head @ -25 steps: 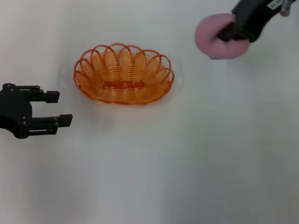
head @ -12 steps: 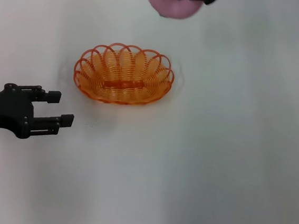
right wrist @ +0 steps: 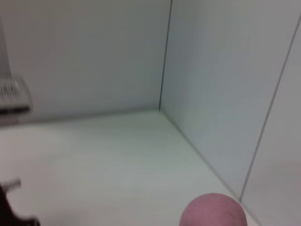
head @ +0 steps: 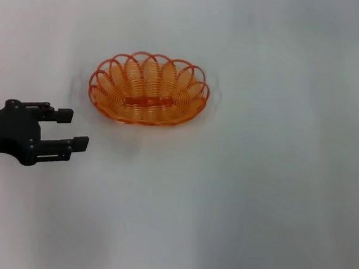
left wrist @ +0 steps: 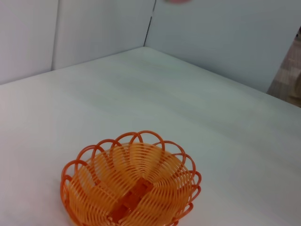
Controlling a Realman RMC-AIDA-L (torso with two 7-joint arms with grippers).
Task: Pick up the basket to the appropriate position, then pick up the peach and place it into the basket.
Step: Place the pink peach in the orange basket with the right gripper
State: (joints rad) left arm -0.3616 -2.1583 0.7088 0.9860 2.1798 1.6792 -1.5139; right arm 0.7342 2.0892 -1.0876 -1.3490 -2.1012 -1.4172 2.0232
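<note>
The orange basket (head: 148,98) stands empty on the white table, left of centre in the head view, and it also shows in the left wrist view (left wrist: 131,188). My left gripper (head: 75,129) is open and empty, low over the table, a short way in front and to the left of the basket. The pink peach (right wrist: 214,212) fills the lower edge of the right wrist view, lifted off the table and carried by my right gripper. A sliver of the peach (left wrist: 178,1) shows high above the basket in the left wrist view. The right gripper is outside the head view.
The white table (head: 264,181) spreads wide around the basket. Grey wall panels (right wrist: 94,56) meet in a corner at the table's far side. A dark shape (right wrist: 11,209) sits at the edge of the right wrist view.
The right gripper carried the peach from the far right leftward past the basket's far side and up out of the head view. The basket and the left gripper stayed put.
</note>
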